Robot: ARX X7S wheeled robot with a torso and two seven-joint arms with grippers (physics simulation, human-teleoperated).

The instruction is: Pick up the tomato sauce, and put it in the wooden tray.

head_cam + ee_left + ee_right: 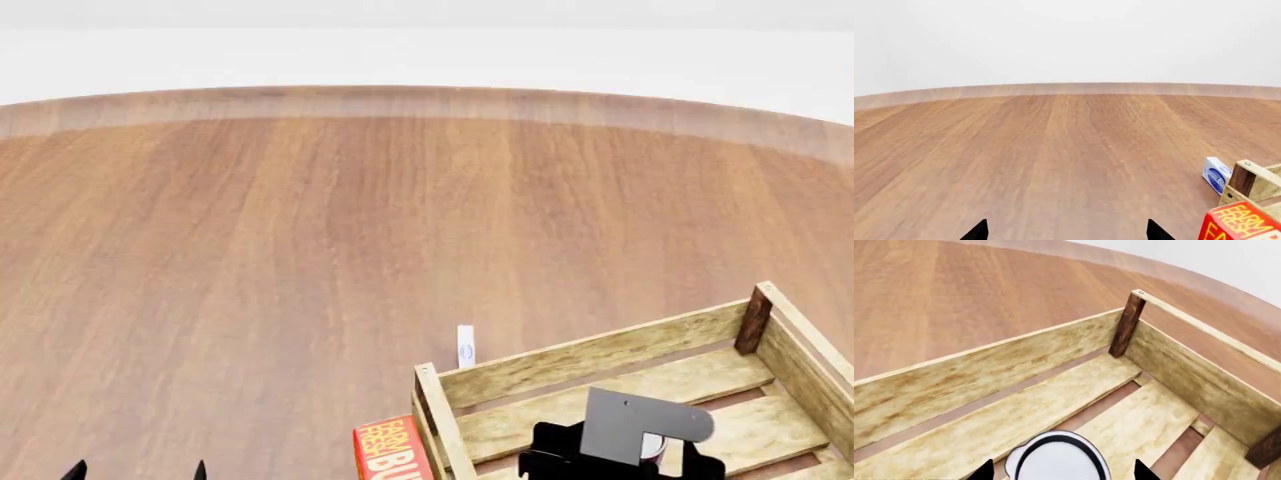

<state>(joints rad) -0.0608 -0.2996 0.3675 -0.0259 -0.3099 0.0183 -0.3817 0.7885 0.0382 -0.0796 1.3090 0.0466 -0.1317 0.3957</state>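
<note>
Surface: brown wooden tabletop, with plain white beyond its far edge.
Trays: one wooden tray point(587, 360), pale slats with darker brown corner posts, at the right of the head view.
Cans: one, the tomato sauce point(1057, 457); only its silver-white top shows, facing up, so its long axis looks upright; it sits between the right fingertips, above the tray's slats and within its walls.
Boxes: one red box point(387, 452) lettered "FARM FRESH", just outside the tray's far-left corner post; one small white and blue box point(466, 346) beyond the tray's far wall.
Right gripper point(1061, 471): jaws apart with the can between them; contact cannot be told.
Left gripper point(1067, 231): jaws wide apart over bare tabletop, holding nothing.
</note>
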